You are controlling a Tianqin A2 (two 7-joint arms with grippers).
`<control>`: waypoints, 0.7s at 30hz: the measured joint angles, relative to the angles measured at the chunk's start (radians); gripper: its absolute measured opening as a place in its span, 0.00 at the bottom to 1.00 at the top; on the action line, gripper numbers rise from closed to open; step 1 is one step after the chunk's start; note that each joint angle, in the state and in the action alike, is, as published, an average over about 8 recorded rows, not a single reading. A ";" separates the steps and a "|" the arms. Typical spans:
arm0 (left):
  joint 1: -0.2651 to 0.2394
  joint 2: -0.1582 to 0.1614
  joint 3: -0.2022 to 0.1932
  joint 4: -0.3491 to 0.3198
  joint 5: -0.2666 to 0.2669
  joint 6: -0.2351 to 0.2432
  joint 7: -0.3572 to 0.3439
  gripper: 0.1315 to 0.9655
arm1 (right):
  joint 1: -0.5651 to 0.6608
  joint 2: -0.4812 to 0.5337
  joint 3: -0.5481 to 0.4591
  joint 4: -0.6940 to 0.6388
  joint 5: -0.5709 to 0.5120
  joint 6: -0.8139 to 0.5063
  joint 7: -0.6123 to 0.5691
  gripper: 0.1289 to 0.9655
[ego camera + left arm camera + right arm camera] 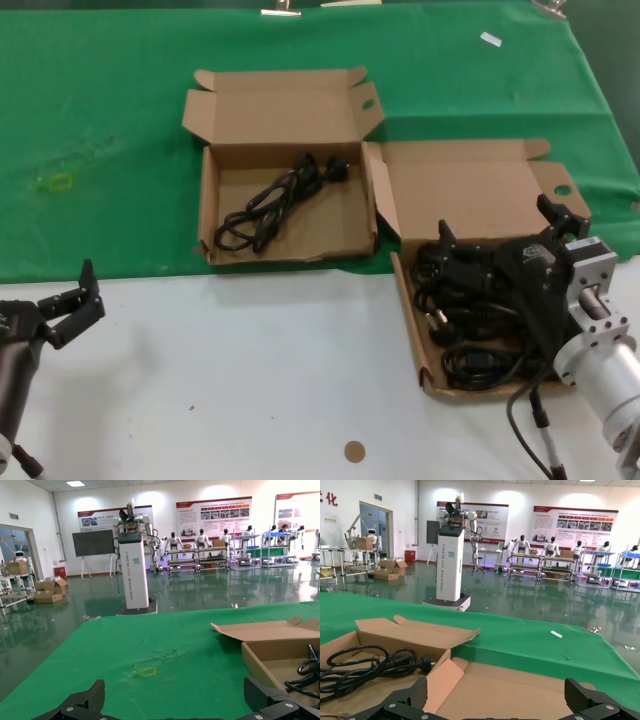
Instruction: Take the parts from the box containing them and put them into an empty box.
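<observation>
Right gripper (pixel 505 232) spread wide, hovering over looped black power cables (pixel 470 310) piled in straight-walled brown cardboard box (pixel 410 310), lower right. Left gripper (pixel 72 300) open too, parked lower left. One cable bundle (pixel 275 200) sitting in dented brown cardboard box (pixel 208 205), upper centre.

The right gripper's black arm (pixel 535 280) covers the 3 o'clock side of the tangled black power cables (pixel 470 320) and the rim behind them of the shallow brown cardboard box (pixel 412 310). In the left wrist view the other brown cardboard box (pixel 280 650) runs off at 3 o'clock.
</observation>
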 joint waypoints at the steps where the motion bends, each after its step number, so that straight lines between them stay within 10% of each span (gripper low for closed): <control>1: 0.000 0.000 0.000 0.000 0.000 0.000 0.000 1.00 | 0.000 0.000 0.000 0.000 0.000 0.000 0.000 1.00; 21: 0.000 0.000 0.000 0.000 0.000 0.000 0.000 1.00 | 0.000 0.000 0.000 0.000 0.000 0.000 0.000 1.00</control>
